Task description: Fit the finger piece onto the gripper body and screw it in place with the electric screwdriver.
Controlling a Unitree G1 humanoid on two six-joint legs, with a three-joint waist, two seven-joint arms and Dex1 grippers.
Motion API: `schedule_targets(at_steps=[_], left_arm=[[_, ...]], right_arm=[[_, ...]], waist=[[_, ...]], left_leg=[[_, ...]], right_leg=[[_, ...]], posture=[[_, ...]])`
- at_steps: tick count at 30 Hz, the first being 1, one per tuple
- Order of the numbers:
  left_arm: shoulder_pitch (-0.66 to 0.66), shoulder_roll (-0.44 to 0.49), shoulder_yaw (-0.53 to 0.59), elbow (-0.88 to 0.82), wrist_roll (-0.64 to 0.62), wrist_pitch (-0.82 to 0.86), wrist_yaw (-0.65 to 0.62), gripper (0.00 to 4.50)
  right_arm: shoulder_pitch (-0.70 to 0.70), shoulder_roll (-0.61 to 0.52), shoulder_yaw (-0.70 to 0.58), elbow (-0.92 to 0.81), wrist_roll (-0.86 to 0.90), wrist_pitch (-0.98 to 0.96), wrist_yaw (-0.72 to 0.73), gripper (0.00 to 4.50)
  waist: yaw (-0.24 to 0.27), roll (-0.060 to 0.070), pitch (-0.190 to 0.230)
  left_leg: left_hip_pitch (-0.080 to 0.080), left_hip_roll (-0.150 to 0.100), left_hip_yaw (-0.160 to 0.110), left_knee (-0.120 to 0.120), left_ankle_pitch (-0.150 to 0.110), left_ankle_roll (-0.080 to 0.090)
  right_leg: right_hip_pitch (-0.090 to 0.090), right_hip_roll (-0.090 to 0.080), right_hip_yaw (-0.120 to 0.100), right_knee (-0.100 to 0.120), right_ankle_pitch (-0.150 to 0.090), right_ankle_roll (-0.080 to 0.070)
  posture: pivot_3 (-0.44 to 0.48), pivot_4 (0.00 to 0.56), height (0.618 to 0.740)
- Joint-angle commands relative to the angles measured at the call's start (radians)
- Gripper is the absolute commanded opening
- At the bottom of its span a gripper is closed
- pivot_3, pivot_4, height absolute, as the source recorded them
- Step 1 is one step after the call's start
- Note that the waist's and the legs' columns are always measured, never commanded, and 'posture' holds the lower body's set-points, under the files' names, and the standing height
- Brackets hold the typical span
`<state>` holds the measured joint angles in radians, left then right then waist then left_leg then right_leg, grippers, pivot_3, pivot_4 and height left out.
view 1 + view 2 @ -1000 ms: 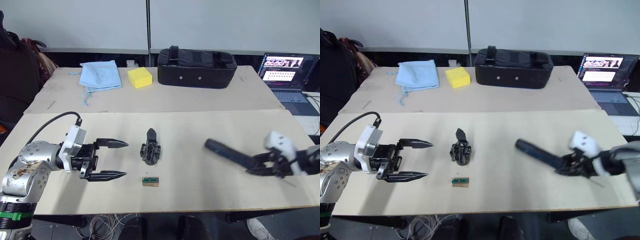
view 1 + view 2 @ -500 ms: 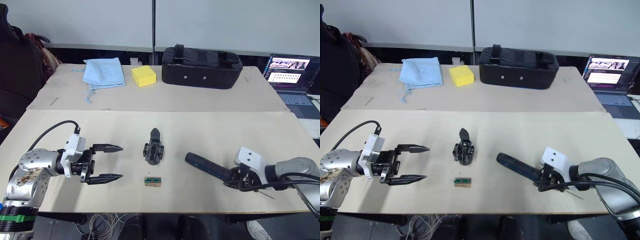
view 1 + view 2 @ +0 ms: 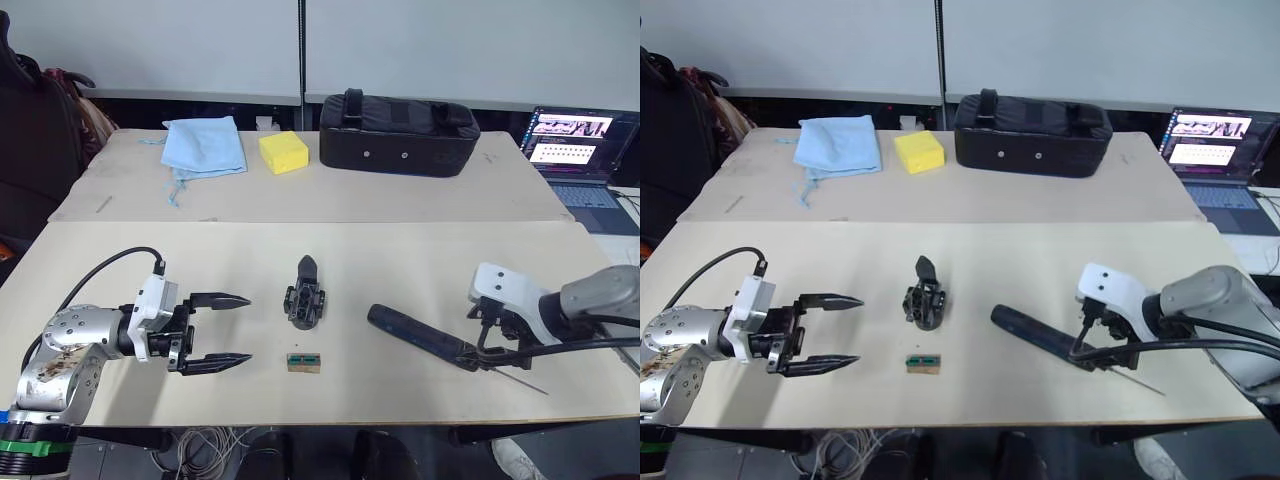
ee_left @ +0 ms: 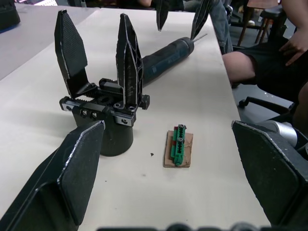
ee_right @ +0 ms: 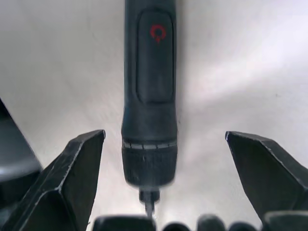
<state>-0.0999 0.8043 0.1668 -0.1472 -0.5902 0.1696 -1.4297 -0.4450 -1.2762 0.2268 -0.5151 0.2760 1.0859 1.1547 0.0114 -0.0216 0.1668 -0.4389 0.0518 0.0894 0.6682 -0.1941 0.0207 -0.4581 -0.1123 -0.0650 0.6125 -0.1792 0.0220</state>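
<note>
Pale beige board makes up the near table, smooth and matte, with a second table of the same surface butted behind it. On that far table sits a long black fabric case with rounded ends and a strap on top, then a crumpled light-blue cloth and a squared yellow sponge; an open laptop stands off to the right.

On the near table, the left gripper hovers left of centre, its two tapered black fingers spread wide and holding nothing. The right gripper hangs over the bit end of the electric screwdriver; its fingers stand well apart either side of the barrel, not touching it. The screwdriver is a dark blue-black cylinder lying flat, with a ribbed collar, a red-ringed button and a thin metal bit.

The gripper body, black with a round drum base, stands mid-table. The finger piece, a blunt black wedge, rises from its far side. Just in front lies a small green-topped block.
</note>
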Motion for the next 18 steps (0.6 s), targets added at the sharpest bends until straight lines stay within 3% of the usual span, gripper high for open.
schedule_targets(at_steps=[1,7,18], left_arm=[[0.000,-0.004,-0.019,-0.041,0.006,-0.033,-0.013,4.50],[-0.003,-0.022,-0.051,-0.056,-0.001,-0.026,-0.002,4.50],[0.050,-0.001,-0.073,-0.137,-0.019,0.008,-0.004,4.50]], right_arm=[[-0.118,-0.072,0.152,-0.052,-0.065,0.093,0.043,4.46],[-0.298,0.027,0.332,-0.040,-0.059,0.256,0.017,4.46],[-0.381,0.132,0.525,0.067,-0.119,0.266,-0.070,4.46]], waist=[[0.000,0.000,0.000],[-0.001,0.000,0.000],[-0.001,0.000,0.000]], left_leg=[[0.000,0.000,0.000,0.000,0.000,0.000],[0.000,0.000,0.000,0.000,0.000,-0.001],[-0.001,-0.001,0.002,0.001,0.001,0.001]], right_leg=[[0.000,0.000,0.000,0.000,0.000,0.000],[0.000,-0.001,0.001,-0.001,0.000,0.000],[0.000,0.000,0.000,0.000,0.001,0.000]], posture=[[0.000,0.150,0.740],[0.000,0.150,0.740],[0.000,0.150,0.740]])
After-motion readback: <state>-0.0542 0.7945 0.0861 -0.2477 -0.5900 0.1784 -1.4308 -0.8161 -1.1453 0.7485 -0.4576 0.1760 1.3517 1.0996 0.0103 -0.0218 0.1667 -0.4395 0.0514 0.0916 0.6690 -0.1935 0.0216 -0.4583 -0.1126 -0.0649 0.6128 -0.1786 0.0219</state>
